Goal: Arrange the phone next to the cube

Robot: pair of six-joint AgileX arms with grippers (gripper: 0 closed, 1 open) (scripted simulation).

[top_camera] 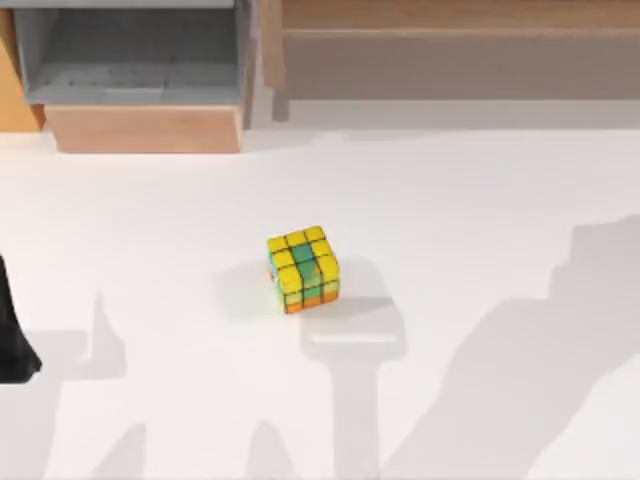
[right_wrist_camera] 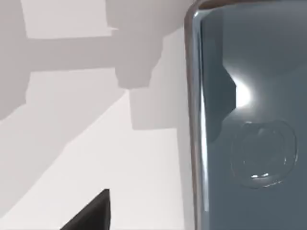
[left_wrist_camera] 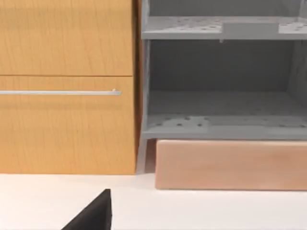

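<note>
The cube (top_camera: 302,268), mostly yellow with green and orange squares and black grid lines, sits on the white table near the middle of the top view. The phone (right_wrist_camera: 249,120) looms close in the right wrist view: a glossy dark grey slab with a thin silvery edge and a faint round mark. A dark part of my right gripper (right_wrist_camera: 91,213) shows beside it, above the white table. My left arm (top_camera: 12,340) stays at the table's left edge, and a dark part of my left gripper (left_wrist_camera: 91,215) faces the cabinet.
At the back left stands a wooden cabinet (left_wrist_camera: 67,86) with a metal handle, next to grey open shelves (top_camera: 130,55) over a pale wooden base (top_camera: 145,128). A long wooden unit (top_camera: 460,50) runs along the back right. Arm shadows fall across the table's front.
</note>
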